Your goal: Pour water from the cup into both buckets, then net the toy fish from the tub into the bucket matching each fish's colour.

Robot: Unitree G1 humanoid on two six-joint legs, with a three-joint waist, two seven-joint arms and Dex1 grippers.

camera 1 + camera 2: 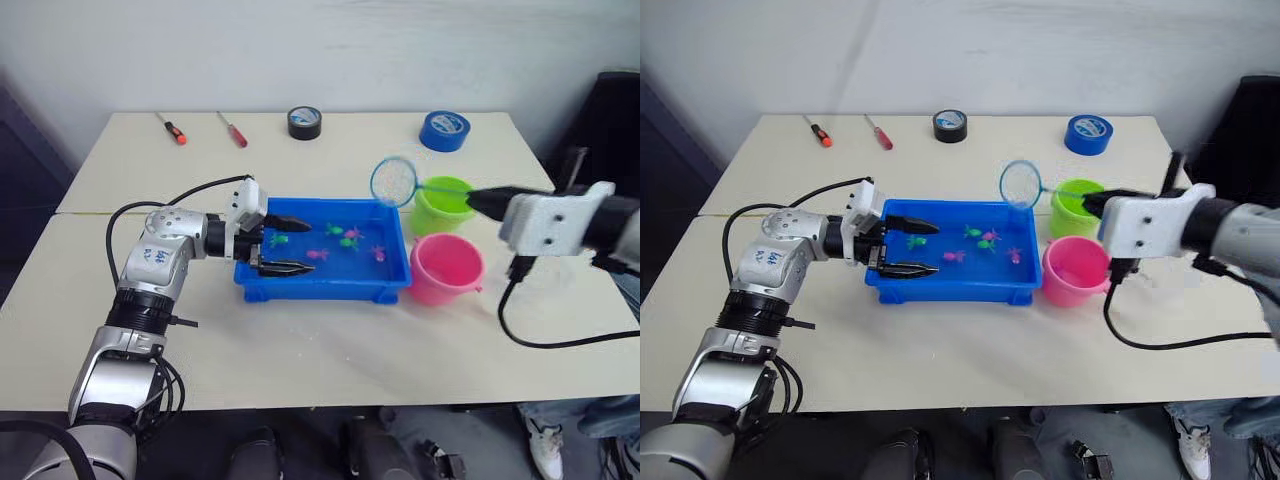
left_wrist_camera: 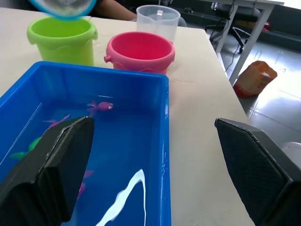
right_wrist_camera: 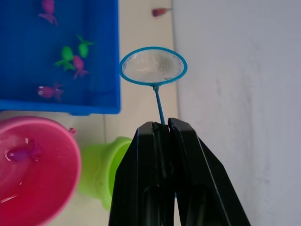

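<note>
Right wrist view: the right gripper is clenched on the net handle, which runs up from between the pressed fingers to the hoop at upper centre. The hoop sits clear of the tub, past its edge, and the mesh looks empty. At lower left of this frame the pink bucket holds water and one pink fish; the green bucket stands just beside it. The net is judged to be between scoops, held high so it can pass from the buckets to the tub without catching a rim.

In the left eye view, the left gripper is spread wide at centre left, one finger over the water inside the tub, the other along its near wall. It grasps nothing. It hovers above the tub while the net works.

Several fish, pink and green, float right of centre in the tub. In the left wrist view the cup stands behind the pink bucket at the top, upright and apparently empty, so pouring is judged complete.
</note>
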